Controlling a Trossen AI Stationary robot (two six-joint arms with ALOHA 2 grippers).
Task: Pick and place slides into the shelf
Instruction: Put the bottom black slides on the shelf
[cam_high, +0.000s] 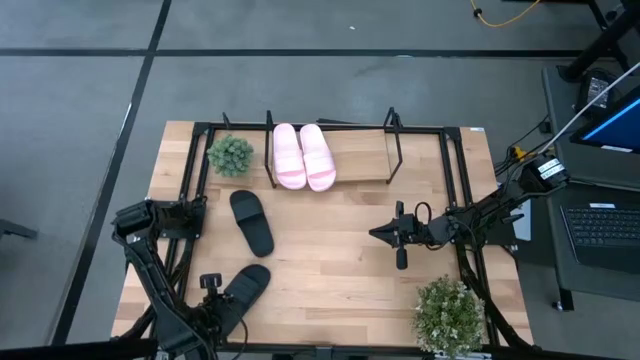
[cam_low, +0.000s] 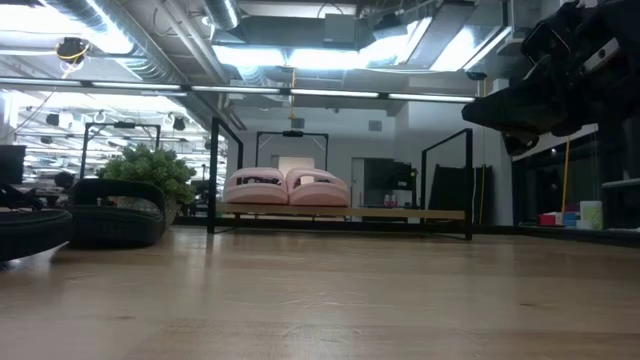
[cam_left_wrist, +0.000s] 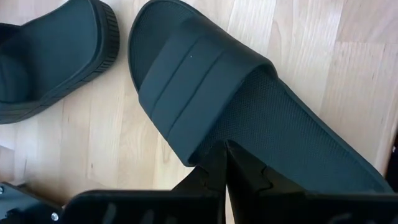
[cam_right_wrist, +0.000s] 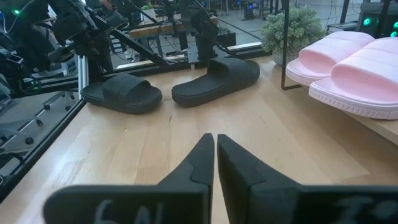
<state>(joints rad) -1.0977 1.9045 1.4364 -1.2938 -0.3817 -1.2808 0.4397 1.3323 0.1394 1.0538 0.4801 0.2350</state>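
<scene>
**Pink pair shelved, black pair on the table**

The shelf (cam_high: 360, 170) holds both pink slides (cam_high: 303, 156) side by side. Two black slides (cam_high: 251, 221) lie on the tabletop. The left gripper (cam_left_wrist: 225, 163), fingers pressed together, hovers over the nearer black slide (cam_left_wrist: 249, 118). The right gripper (cam_right_wrist: 215, 155), also closed, hangs mid-table.

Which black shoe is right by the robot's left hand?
The black slide at the table's near edge, where the left hand is right over it. The other black slide lies apart, nearer the shelf holding the pink slides.
</scene>
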